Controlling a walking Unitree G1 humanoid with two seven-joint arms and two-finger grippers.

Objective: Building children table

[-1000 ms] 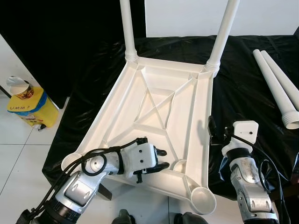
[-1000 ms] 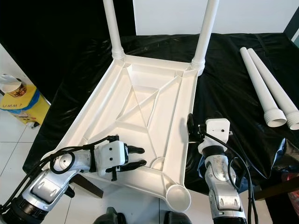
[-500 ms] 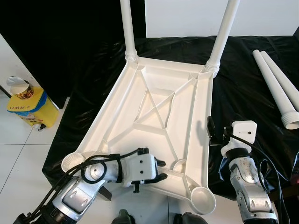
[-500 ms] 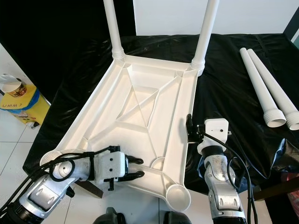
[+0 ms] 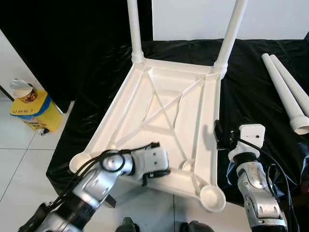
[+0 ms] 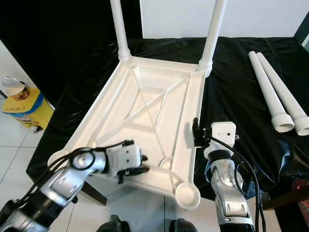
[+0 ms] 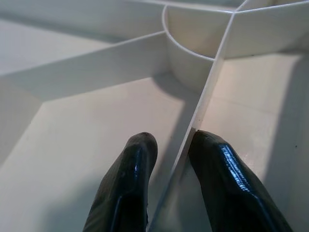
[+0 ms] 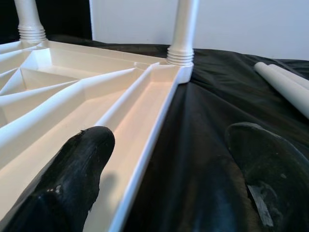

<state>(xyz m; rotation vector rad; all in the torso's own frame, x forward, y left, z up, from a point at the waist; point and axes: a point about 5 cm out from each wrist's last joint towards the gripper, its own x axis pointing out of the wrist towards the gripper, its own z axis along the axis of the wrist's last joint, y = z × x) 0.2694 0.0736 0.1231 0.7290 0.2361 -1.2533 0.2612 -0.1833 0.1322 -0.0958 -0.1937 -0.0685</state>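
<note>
On the black cloth (image 5: 251,87) lay the upturned white table top (image 5: 164,121), two legs (image 5: 231,34) standing in its far corners. The left gripper (image 5: 161,166) straddled a thin rib (image 7: 203,113) near the table top's near edge. The right gripper (image 8: 169,159) straddled its right rim, fingers spread. Two loose legs (image 5: 287,92) lay close together, right.

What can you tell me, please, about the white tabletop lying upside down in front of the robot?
The tabletop is white, plastic-looking, and lies underside up on a black cloth, its near end overhanging the edge. Thin ribs cross its underside in a diagonal pattern. Two white legs stand upright in the far corner sockets; the two near sockets are empty. The left gripper straddles a rib near the front edge, one finger on each side. The right gripper sits open astride the right-hand rim.
</note>
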